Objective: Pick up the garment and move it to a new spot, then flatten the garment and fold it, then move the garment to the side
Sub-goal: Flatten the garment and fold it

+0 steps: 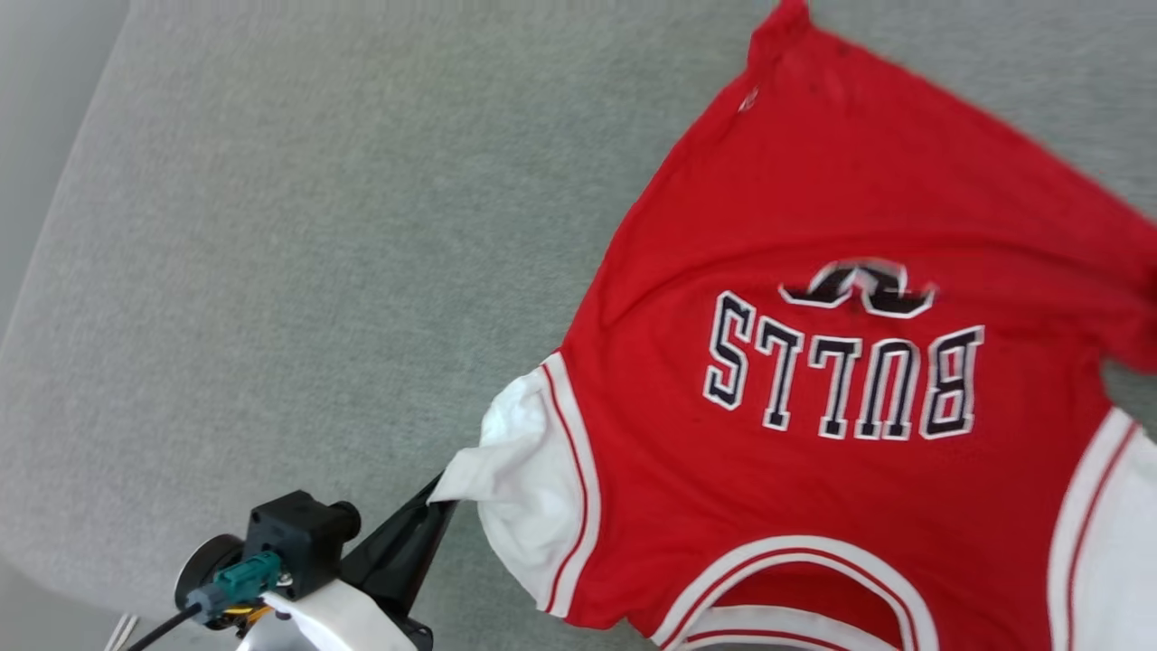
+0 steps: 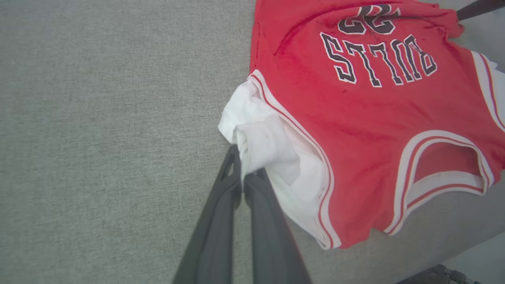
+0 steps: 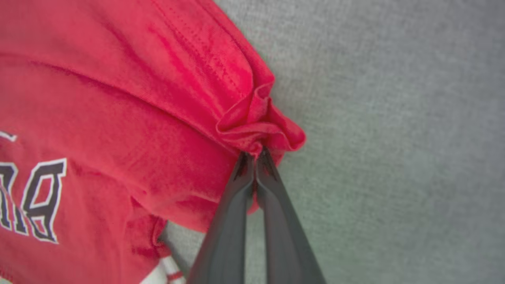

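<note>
The garment [image 1: 813, 380] is a red T-shirt with white sleeves and a black-and-white "BULLS" print, spread face up on the grey surface with its collar toward me. My left gripper [image 1: 441, 493] is shut on the tip of the white sleeve [image 2: 256, 146], which bunches around its fingers [image 2: 221, 221]. The right wrist view has my right gripper [image 3: 254, 156] shut on a puckered fold of the red side edge of the garment [image 3: 118, 118]. Its dark fingers [image 2: 479, 7] also reach in from the top right corner of the left wrist view.
The grey fabric surface [image 1: 316, 253] stretches wide to the left of the garment. Its left edge [image 1: 63, 208] runs diagonally, with pale floor beyond. Another edge of the surface [image 2: 453, 252] lies close below the collar in the left wrist view.
</note>
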Motion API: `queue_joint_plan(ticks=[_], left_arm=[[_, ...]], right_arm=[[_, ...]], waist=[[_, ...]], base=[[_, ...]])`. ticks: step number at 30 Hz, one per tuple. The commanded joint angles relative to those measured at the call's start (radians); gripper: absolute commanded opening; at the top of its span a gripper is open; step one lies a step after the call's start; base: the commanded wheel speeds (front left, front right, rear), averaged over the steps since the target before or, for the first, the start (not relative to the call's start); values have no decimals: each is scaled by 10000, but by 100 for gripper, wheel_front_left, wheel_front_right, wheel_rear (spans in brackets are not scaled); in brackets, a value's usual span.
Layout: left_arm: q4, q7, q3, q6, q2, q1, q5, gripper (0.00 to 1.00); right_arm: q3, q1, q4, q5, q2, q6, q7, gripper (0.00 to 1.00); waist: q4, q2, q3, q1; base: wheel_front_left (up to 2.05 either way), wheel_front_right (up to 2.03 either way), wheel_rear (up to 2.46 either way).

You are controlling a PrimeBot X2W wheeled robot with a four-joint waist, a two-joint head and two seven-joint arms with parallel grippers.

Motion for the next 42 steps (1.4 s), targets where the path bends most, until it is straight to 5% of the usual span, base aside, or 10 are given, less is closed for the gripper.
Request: queue_joint_plan(ticks=[1,12,26,27,28,42], left_arm=[[44,-104,128,76,43,146,-129,0],[513,-435,448,343,164,866,-572,0],[752,-592,361,262,119,1068,-694,0],[744,-588,361,262,129,1059,-690,0],[731,-584,366,264,144,1049,-686,0],[180,-387,47,392,141,699,-143,0]], right_arm=[[2,724,-223,177,93,-8,-87,0],[-473,4273,-2730,858,617,-8,-589,0],[-971,7085,-3918,703,1482,-6,-960,0],[-948,7016,-3983,780,1483,-8,-1084,22],[-945,6929,-4041,843,1467,-8,-1191,100],[-915,4570,-5712,1138,761,-6,-23,100]], waist=[[-689,0,-694,0],[-1769,0,-1952,0],[-1826,0,-2377,0],[-1813,0,-2367,0],[-1796,0,-2355,0],[-887,0,-1884,0]], base=[[0,0,0],[0,0,0],[0,0,0],[0,0,0],[0,0,0],[0,0,0]])
